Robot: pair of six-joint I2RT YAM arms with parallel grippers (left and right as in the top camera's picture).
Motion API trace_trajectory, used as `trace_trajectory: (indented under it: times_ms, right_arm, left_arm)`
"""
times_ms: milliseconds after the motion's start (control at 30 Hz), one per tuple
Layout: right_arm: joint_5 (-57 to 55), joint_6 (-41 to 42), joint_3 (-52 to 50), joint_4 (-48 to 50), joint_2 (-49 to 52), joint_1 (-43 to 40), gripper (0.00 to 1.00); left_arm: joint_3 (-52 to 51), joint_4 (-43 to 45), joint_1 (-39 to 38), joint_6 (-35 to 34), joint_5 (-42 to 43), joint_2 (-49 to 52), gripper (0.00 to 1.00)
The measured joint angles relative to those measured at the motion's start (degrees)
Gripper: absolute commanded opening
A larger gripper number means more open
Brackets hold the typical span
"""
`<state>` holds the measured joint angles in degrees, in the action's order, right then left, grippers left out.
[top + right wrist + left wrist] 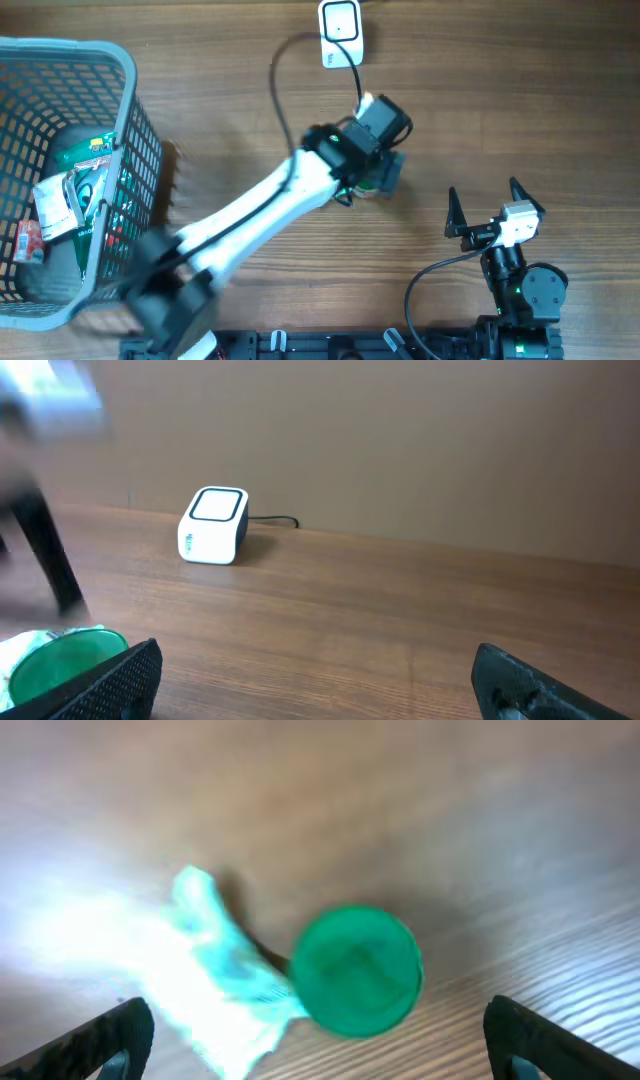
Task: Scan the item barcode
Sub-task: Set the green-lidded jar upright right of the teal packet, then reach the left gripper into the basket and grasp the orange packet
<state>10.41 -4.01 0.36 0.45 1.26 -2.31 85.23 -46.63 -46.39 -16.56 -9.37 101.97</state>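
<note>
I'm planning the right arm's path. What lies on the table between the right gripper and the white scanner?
Only bare tabletop, as the right wrist view shows, between the right gripper and the scanner. The green item sits off to one side.

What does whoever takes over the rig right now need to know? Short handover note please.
Left gripper: open, hovering over the green-lidded item, not holding it.
Right gripper: open, empty, at the right side of the table.
Things: the item lies mid-table, apart from the white scanner at the far edge. The basket on the left holds more packets.
Done: the item is outside the basket; nothing shows whether it has been scanned.
Left: probably grip the item and present its barcode to the scanner. The barcode is not visible in any view.
</note>
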Motion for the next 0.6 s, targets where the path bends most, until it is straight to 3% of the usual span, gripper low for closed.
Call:
trace_trajectory:
  times_ms: [167,300,467,600]
  right_arm:
    - [0.0,0.0,0.0,0.0,0.0,0.0,1.0]
    - [0.0,0.0,0.0,0.0,0.0,0.0,1.0]
    - [0.0,0.0,0.0,0.0,0.0,0.0,1.0]
    - [0.0,0.0,0.0,0.0,0.0,0.0,1.0]
  left_arm:
    - [3.5,-7.6,1.4,1.3,-11.1,-18.7,1.0]
    - [3.5,-10.5,3.2,-0.2,-17.2,-27.0,1.0]
    - [3.6,-11.2,11.5,-12.0,-28.6,-36.7,1.0]
    - [3.6,-13.5,26.0,-22.7,-32.1,-41.6,1.0]
